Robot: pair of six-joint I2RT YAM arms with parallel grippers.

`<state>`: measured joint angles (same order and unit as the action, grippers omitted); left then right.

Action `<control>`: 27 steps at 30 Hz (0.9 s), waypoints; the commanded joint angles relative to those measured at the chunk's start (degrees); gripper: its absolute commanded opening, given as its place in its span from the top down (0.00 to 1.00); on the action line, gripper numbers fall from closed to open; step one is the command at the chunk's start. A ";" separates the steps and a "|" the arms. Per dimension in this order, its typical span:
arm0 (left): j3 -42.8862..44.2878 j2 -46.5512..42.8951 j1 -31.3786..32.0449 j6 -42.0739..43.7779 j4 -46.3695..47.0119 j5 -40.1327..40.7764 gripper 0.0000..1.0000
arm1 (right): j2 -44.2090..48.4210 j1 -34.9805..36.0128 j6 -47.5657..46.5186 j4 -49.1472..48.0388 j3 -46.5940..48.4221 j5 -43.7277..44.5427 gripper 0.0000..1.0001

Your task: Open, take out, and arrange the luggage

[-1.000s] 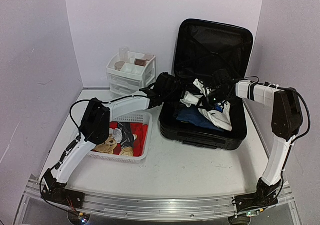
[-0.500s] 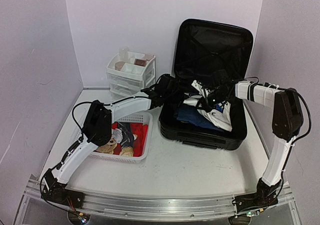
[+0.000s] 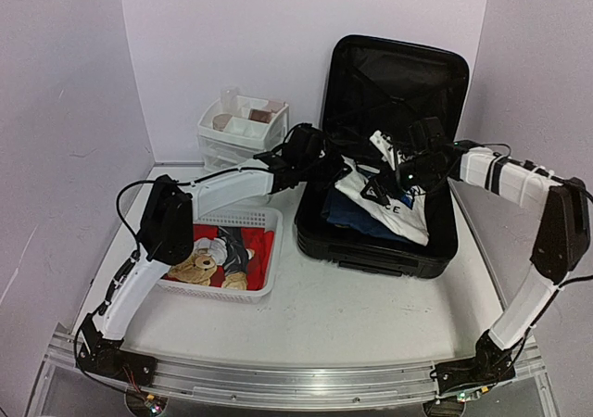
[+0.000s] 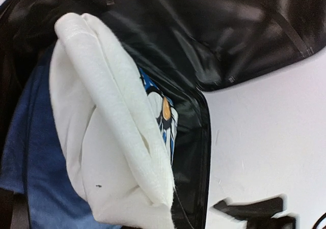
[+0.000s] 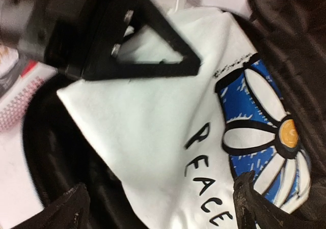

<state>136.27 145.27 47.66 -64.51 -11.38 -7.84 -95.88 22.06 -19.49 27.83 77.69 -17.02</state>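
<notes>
The big black hard-shell luggage [image 3: 371, 250] sits at about 1 o'clock on the table. It is open, with its lid standing up by the back wall. The white plastic mesh basket [image 3: 243, 219] is at 8 o'clock from the luggage and has a brown toy bear [image 3: 196, 269] in it. Inside the luggage lies a white T-shirt with a blue flower and the word PEACE [image 3: 394, 208]. It lies on top of a folded dark blue cloth [image 3: 347, 215].

Your left gripper [image 3: 326, 167] is at the T-shirt's 10 o'clock corner. Its fingers are pinched tight on the white cloth. Your right gripper [image 3: 384, 187] hangs over the middle of the T-shirt. Its fingers are wide apart and hold nothing.

The step now looks like lifting the T-shirt out. Only one corner is held, so the T-shirt will likely hang down long and swing. Raise the left gripper slowly and go high, so the bottom edge gets over the luggage wall.

Watch the blue cloth, because it may cling and come up too. If it does, press it down with the right gripper. If not, move the right gripper away toward 3 o'clock, because the two arms are close and could bump.

Then carry the T-shirt toward 8 o'clock. The basket looks like a good place for it.
</notes>
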 commanded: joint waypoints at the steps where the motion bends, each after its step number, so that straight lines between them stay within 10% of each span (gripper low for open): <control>1: -6.35 -13.89 1.98 10.54 5.02 0.95 1.00 | 9.92 0.18 6.11 -1.82 -1.58 1.33 0.02; 27: -82.15 -77.76 -6.07 13.86 7.70 8.28 1.00 | 14.38 0.00 5.58 0.10 -0.25 4.00 0.02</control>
<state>59.94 77.34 44.62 -48.56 -4.99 1.50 -80.86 22.15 -14.46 29.30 74.94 -13.34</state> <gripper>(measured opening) 0.053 0.983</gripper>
